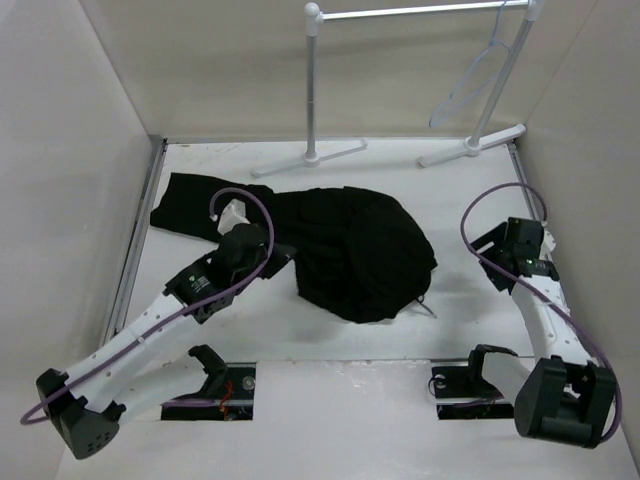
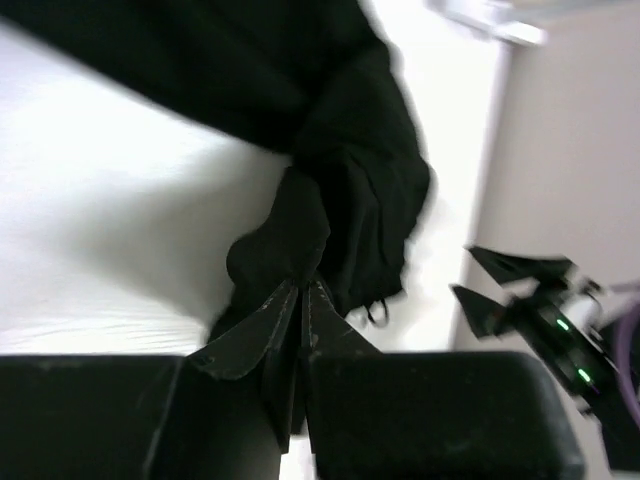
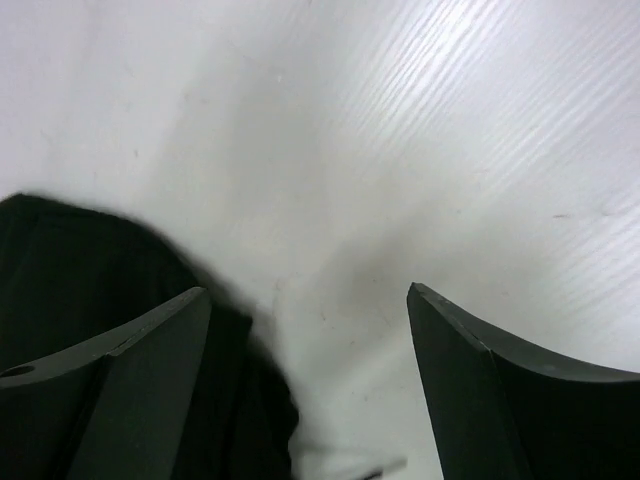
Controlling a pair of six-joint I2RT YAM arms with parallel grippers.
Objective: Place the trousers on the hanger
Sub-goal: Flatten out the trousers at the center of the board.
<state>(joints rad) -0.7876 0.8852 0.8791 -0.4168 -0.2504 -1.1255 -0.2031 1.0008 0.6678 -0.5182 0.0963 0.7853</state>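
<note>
The black trousers lie in a crumpled heap in the middle of the table, with one leg stretching to the far left. My left gripper is at the heap's left edge. In the left wrist view it is shut on a fold of the trousers. My right gripper is open and empty, to the right of the heap. In the right wrist view it hovers over bare table with the trousers' edge by its left finger. The pale hanger hangs on the rack at the back right.
The white rack with T-shaped feet stands along the back of the table. Side walls close in left and right. A drawstring end pokes out at the heap's near right. The right gripper also shows in the left wrist view.
</note>
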